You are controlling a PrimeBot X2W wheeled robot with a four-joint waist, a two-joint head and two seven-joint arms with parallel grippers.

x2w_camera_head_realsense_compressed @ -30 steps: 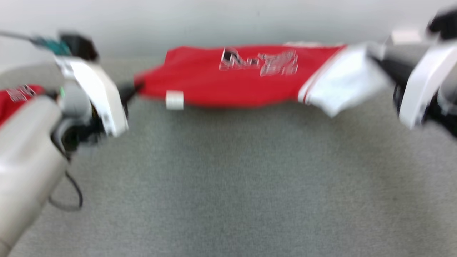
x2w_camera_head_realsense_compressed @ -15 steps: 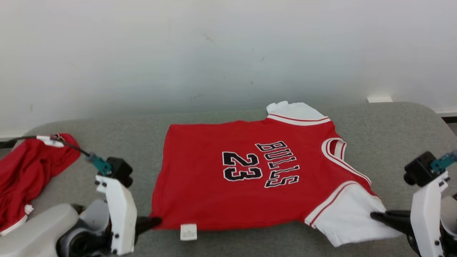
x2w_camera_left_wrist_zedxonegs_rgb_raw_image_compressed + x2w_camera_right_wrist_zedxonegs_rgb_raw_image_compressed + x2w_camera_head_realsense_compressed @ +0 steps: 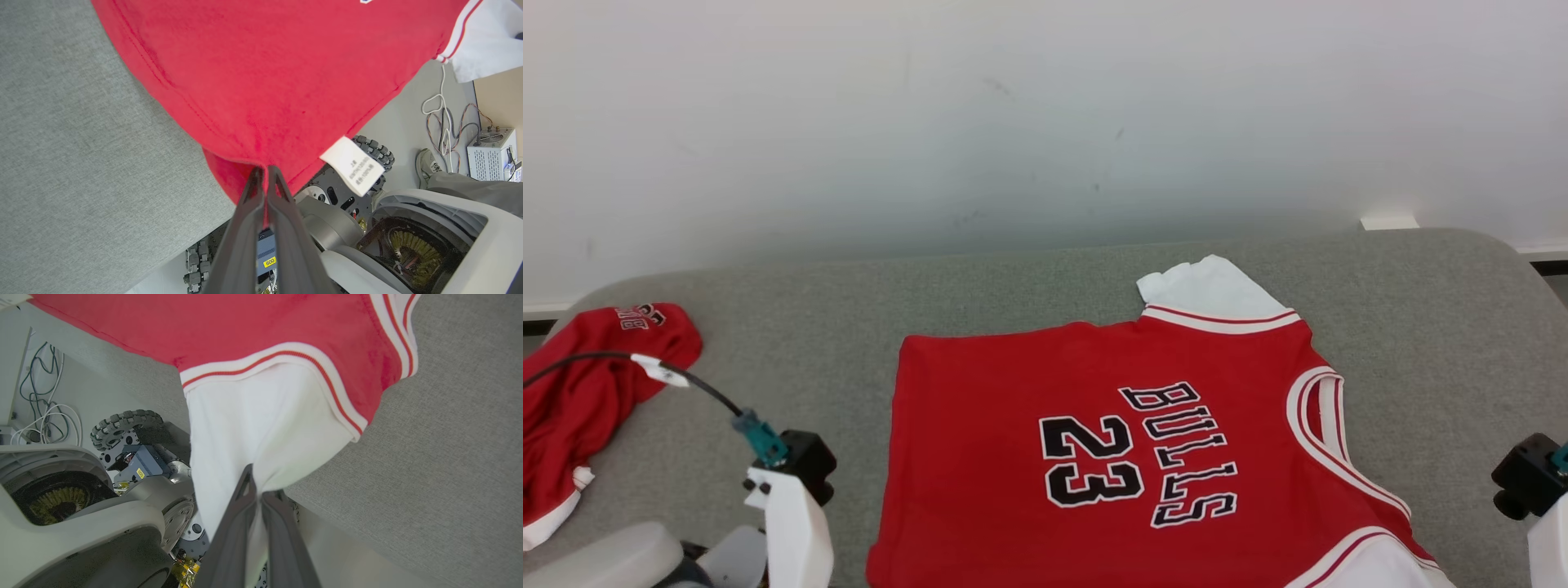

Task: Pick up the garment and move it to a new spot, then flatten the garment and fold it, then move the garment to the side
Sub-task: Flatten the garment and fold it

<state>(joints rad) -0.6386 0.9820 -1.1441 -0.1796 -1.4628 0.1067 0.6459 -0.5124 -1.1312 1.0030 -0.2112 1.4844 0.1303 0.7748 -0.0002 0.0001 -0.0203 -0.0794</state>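
Observation:
The garment (image 3: 1013, 465) is a red jersey with white sleeves and black "BULLS 23" lettering, spread face up on the grey padded table (image 3: 849, 302). Its near edge hangs past the table's front. In the left wrist view my left gripper (image 3: 265, 173) is shut on the red hem corner of the garment (image 3: 261, 73), beside a white care label (image 3: 354, 165). In the right wrist view my right gripper (image 3: 256, 486) is shut on the garment's white sleeve (image 3: 253, 424). Both wrist housings show at the head view's bottom corners.
A second red garment (image 3: 580, 392) lies crumpled at the table's left edge. A white wall (image 3: 1045, 114) stands behind the table. Below the front edge, the wrist views show my wheeled base (image 3: 367, 151), floor cables (image 3: 441, 102) and a person's shoe (image 3: 427, 161).
The jersey sits lower in the head view than before, its near hem and both gripper tips now past the bottom edge. The view has also shifted since the blurred first frame.

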